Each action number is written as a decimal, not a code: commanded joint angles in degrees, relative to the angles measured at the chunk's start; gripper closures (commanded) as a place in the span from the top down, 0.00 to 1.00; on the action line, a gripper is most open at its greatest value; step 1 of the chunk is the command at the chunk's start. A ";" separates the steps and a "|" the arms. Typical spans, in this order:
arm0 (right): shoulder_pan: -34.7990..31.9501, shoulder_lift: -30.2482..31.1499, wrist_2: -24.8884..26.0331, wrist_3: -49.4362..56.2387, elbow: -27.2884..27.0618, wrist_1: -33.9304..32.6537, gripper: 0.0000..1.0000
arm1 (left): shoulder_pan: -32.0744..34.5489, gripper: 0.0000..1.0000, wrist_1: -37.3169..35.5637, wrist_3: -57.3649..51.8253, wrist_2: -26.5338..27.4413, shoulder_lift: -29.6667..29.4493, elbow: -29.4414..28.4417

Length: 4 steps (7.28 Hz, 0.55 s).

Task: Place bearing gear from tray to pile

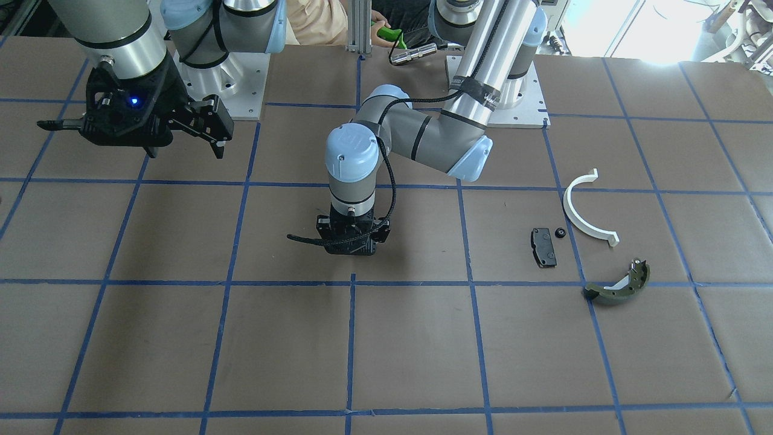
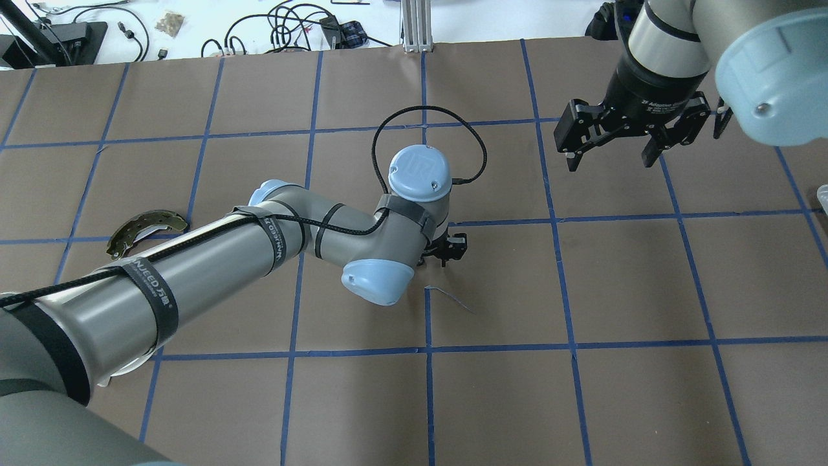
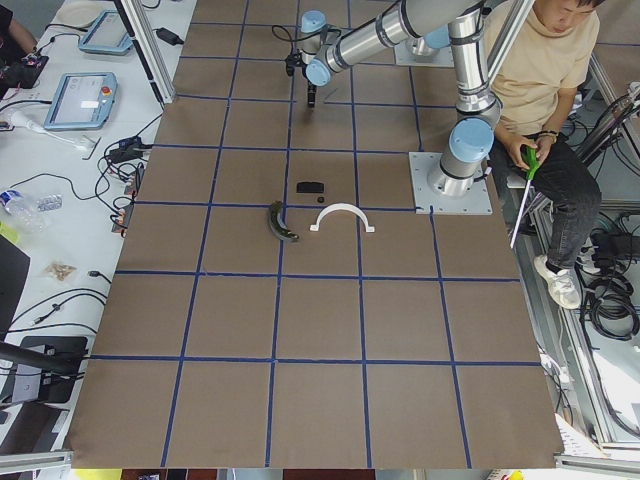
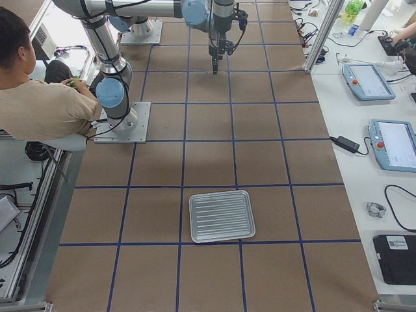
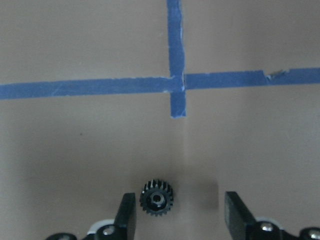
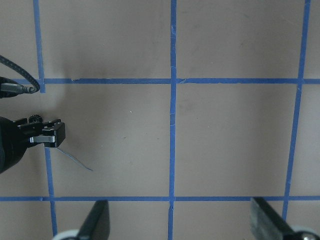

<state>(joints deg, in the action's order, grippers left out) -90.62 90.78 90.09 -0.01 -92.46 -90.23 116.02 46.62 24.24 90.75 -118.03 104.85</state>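
Observation:
A small black toothed bearing gear (image 5: 156, 198) lies on the brown paper at the table's middle. My left gripper (image 5: 181, 212) is open and straddles it low over the table, with the gear close to the view's left finger (image 5: 126, 212). This gripper also shows in the overhead view (image 2: 446, 249). The pile lies apart, toward my left: a black pad (image 1: 543, 246), a white half-ring (image 1: 586, 211) and an olive-green shoe (image 1: 619, 284). My right gripper (image 2: 611, 152) is open and empty, high above the table.
The ribbed metal tray (image 4: 221, 216) sits empty far over on my right side. A tiny black part (image 1: 560, 232) lies next to the pad. A seated person (image 3: 545, 60) is behind the arm bases. Blue tape lines grid the paper.

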 commanded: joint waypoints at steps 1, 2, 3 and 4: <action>0.00 0.10 0.00 0.09 -0.26 -0.04 1.00 | -0.01 0.63 -0.04 -0.07 0.04 -0.10 0.00; 0.00 0.10 0.00 0.10 -0.27 -0.04 1.00 | -0.09 0.63 -0.04 -0.07 -0.04 -0.10 0.00; 0.09 0.10 0.00 0.10 -0.27 -0.04 1.00 | -0.09 0.57 -0.04 -0.15 -0.04 -0.10 0.00; 0.09 0.10 0.00 0.18 -0.27 -0.04 1.00 | -0.09 0.52 -0.04 -0.16 -0.04 -0.19 0.00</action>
<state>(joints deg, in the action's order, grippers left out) -90.56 90.88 90.09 0.11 -92.71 -90.26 115.94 46.58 24.12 90.71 -118.15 104.86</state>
